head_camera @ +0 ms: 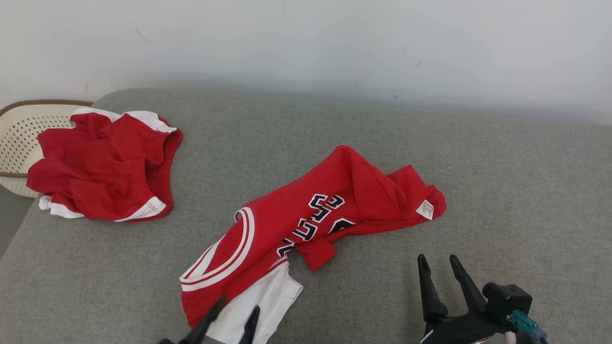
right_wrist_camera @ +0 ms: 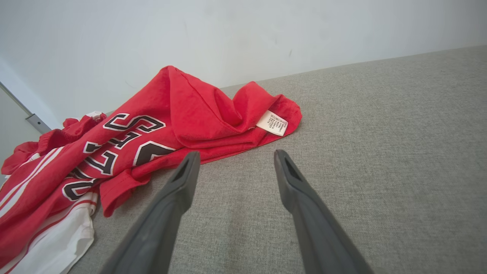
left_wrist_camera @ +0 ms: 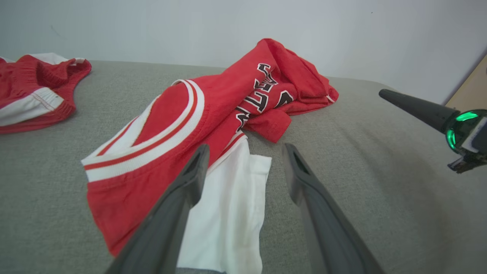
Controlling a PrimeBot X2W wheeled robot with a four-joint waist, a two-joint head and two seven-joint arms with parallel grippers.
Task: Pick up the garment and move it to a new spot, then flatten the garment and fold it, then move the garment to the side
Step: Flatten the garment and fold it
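Observation:
The garment point(head_camera: 334, 200) is a red jersey with dark lettering, white-striped trim and a white panel. It lies crumpled in a diagonal strip on the grey cushion point(head_camera: 502, 167). My left gripper point(head_camera: 239, 306) is open, its fingers standing over the jersey's near white end point(left_wrist_camera: 228, 213), with the left finger above red cloth. Nothing is pinched between them in the left wrist view point(left_wrist_camera: 245, 150). My right gripper point(head_camera: 437, 259) stands open over bare cushion, just short of the jersey's far end with its white label point(right_wrist_camera: 272, 123). The right wrist view shows its jaws point(right_wrist_camera: 236, 154) holding nothing.
A second red and white garment point(head_camera: 105, 167) lies bunched at the cushion's far left, partly over a cream perforated basket point(head_camera: 19, 129). A pale wall runs along the back edge. One finger of the right gripper point(left_wrist_camera: 418, 106) shows in the left wrist view.

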